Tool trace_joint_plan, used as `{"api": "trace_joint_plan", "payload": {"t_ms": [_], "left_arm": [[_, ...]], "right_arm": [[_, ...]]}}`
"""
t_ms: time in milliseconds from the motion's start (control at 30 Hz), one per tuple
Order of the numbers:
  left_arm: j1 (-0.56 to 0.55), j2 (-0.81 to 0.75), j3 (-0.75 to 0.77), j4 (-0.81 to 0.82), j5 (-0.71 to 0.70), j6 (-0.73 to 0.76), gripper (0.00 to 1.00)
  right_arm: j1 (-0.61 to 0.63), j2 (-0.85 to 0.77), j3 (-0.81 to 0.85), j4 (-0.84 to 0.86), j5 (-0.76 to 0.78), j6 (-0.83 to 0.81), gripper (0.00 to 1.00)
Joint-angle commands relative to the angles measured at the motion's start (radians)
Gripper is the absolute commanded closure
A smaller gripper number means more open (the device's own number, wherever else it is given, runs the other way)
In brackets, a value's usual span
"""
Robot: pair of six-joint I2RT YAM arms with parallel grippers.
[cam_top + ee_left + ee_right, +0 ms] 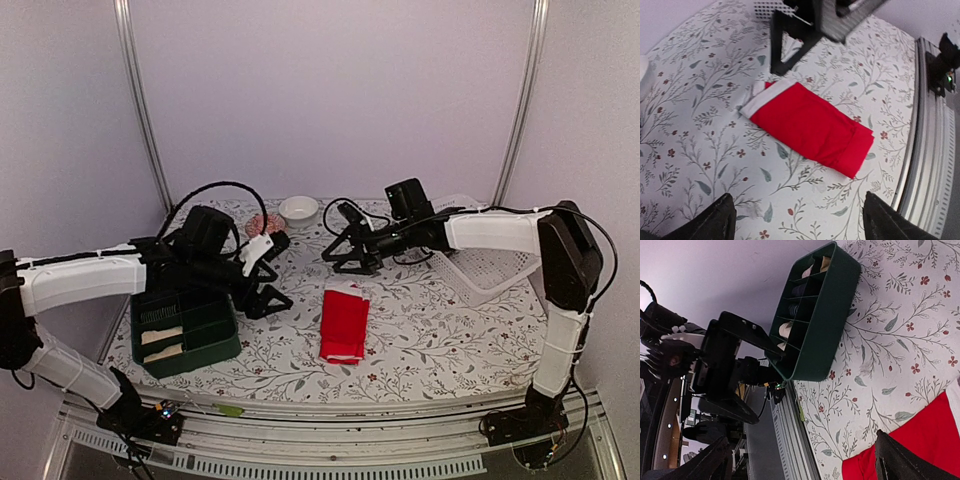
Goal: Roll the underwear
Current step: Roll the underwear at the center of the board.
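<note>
The bright red underwear [345, 322] lies flat on the floral cloth as a long folded strip, its white waistband [341, 290] at the far end. It also shows in the left wrist view [812, 127] and at the lower right of the right wrist view [925, 455]. My left gripper [268, 298] hovers open to the left of it, nothing between its fingers [800, 222]. My right gripper [345, 256] hangs open just beyond the waistband end and is likewise empty [802, 462].
A dark green divided box [186, 325] sits at the front left, with cream rolls [160, 336] in its compartments. A white mesh basket [490, 265] stands at the right and a small white bowl [298, 208] at the back. The table's metal front rail [930, 150] runs close to the garment.
</note>
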State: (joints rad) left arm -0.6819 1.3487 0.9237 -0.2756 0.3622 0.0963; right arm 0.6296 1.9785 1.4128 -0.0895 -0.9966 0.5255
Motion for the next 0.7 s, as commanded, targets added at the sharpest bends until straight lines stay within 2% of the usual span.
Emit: {"api": "trace_joint_plan", "payload": {"t_ms": [0, 133, 367, 567, 667], "left_arm": [[-0.146, 0.016, -0.066, 0.057, -0.006, 0.207, 0.17], [-0.238, 0.048, -0.12, 0.152, -0.097, 0.294, 0.23], [-0.358, 0.159, -0.158, 0.277, -0.21, 0.371, 0.27], [-0.412, 0.258, -0.149, 0.351, -0.232, 0.405, 0.39], [-0.432, 0.311, -0.136, 0.38, -0.266, 0.427, 0.43]], "right_arm": [[-0.005, -0.103, -0.144, -0.118, 0.035, -0.117, 0.04], [-0.005, -0.132, -0.245, -0.104, 0.007, -0.113, 0.14], [0.016, -0.085, -0.31, -0.05, -0.04, -0.09, 0.37], [0.028, -0.015, -0.292, -0.045, -0.062, -0.07, 0.69], [0.039, 0.015, -0.27, -0.068, -0.056, -0.084, 0.92]]}}
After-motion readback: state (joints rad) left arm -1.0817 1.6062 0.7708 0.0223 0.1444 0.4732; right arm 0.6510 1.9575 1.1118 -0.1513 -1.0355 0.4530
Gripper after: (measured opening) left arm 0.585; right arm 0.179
